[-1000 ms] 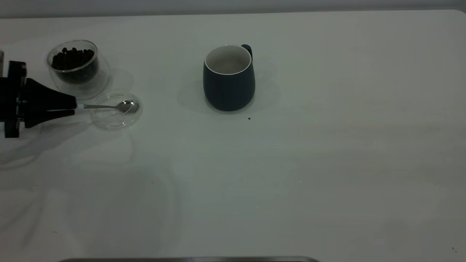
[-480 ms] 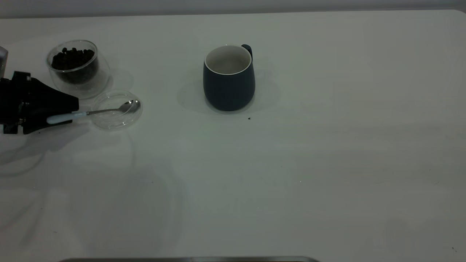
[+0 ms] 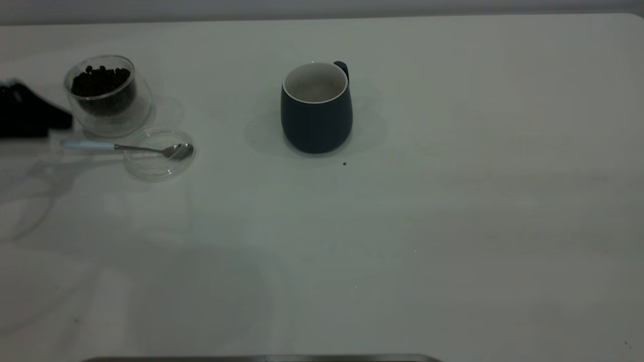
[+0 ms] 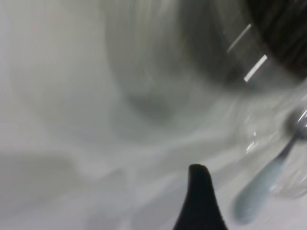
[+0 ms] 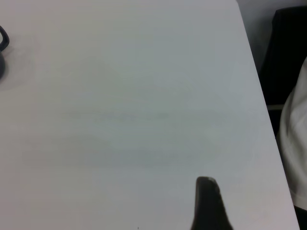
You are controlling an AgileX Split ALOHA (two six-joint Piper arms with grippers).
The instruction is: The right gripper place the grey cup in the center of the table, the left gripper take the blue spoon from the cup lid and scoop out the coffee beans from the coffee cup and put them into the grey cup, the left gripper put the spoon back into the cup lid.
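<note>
Left claw at the far left edge of the worktop, just beside the coffee cup and clear of the spoon; blurred, only one dark fingertip caught by its wrist camera, so cannot tell whether spread or pressed together. Coffee cup upright, filled partway with a heap of coffee beans. Just in front of that cup, toward the camera, the cup lid flat on the worktop, almost touching the cup's base. Blue spoon lying with its metal bowl inside the lid and its pale handle sticking out past the lid's rim toward the left claw, free of any grip. Well to the right of the coffee cup, the grey cup upright near mid-worktop, handle turned away from the camera, nothing visible inside. Right claw out of the exterior view; one dark fingertip in its wrist view over bare worktop, spread or pressed together cannot be told.
</note>
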